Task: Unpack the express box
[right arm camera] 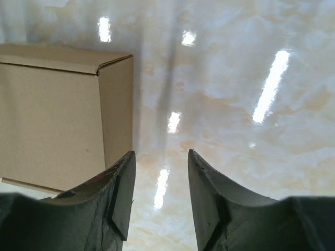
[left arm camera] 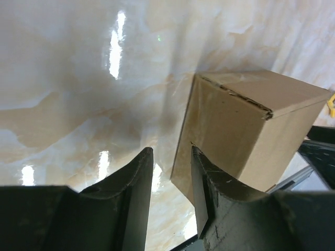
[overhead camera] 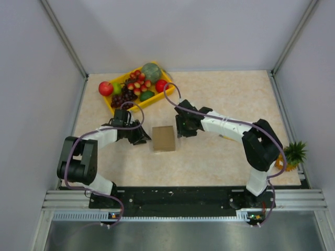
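Left end effector (left arm camera: 170,157) is spread apart and empty, the express box (left arm camera: 246,125) just ahead to its right on the table (left arm camera: 78,78), lid shut. Right end effector (right arm camera: 160,157), likewise apart and empty, has the box just to its left. Bracing one wall while the other catches the lid seam should stop it sliding.

place: robot lab cell | evidence: white panel walls (overhead camera: 183,31), aluminium rail (overhead camera: 298,198)

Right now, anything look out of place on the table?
One thing: a pineapple sits alone at the right edge of the table, far from the fruit tray. The box is closed and sits flat.
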### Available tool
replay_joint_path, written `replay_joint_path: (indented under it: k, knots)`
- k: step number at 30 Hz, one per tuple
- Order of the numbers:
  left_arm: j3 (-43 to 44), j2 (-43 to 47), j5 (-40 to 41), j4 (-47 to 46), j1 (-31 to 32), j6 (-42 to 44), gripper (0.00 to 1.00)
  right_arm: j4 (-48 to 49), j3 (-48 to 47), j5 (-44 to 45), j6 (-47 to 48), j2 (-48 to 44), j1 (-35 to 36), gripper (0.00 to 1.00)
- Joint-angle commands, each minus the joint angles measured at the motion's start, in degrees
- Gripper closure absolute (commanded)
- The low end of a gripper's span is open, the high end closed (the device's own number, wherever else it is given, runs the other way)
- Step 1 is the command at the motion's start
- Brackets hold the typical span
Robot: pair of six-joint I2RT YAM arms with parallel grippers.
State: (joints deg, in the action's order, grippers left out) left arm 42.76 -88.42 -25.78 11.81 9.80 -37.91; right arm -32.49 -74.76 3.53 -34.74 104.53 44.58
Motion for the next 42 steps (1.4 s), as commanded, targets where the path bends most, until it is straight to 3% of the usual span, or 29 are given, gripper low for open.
replay_joint_path:
  k: [1,8,13,17,23,25,28,34,42]
  knots:
    - [-0.75,3.25,3.02,0.04,-0.13,-0.76,0.60,-3.54,-3.98,7.37,-2.79,-5.47,0.69,0.53]
    - [0.56,6.86,5.91,4.60,-0.22,-0.15,0.57,-4.68,-10.65,5.43,-0.94,-4.25,3.14,0.34]
    - [2.50,8.44,13.46,12.00,-2.84,-0.67,0.55,-14.06,-20.93,13.94,0.20,2.59,8.94,0.18]
    - [0.31,12.21,12.60,13.23,-8.03,-1.73,0.52,-19.96,-31.82,18.88,-0.06,10.76,13.86,0.08]
    - [-2.85,17.75,12.86,14.11,-14.98,-2.61,0.41,-21.47,-37.12,19.06,0.11,16.05,15.98,0.06]
    - [-3.47,18.37,12.60,14.38,-16.56,-2.17,0.31,-22.00,-37.82,19.32,0.64,18.16,16.33,0.06]
    - [-4.09,18.29,10.84,14.47,-17.97,-1.11,0.26,-24.11,-38.70,20.63,0.20,20.44,16.42,0.05]
    - [-5.85,17.41,6.80,12.45,-18.33,-0.94,0.25,-25.52,-38.35,23.45,0.55,22.55,16.42,0.01]
    - [-5.67,16.70,2.41,11.30,-18.33,0.47,0.27,-24.20,-35.19,19.43,0.11,20.63,15.89,0.03]
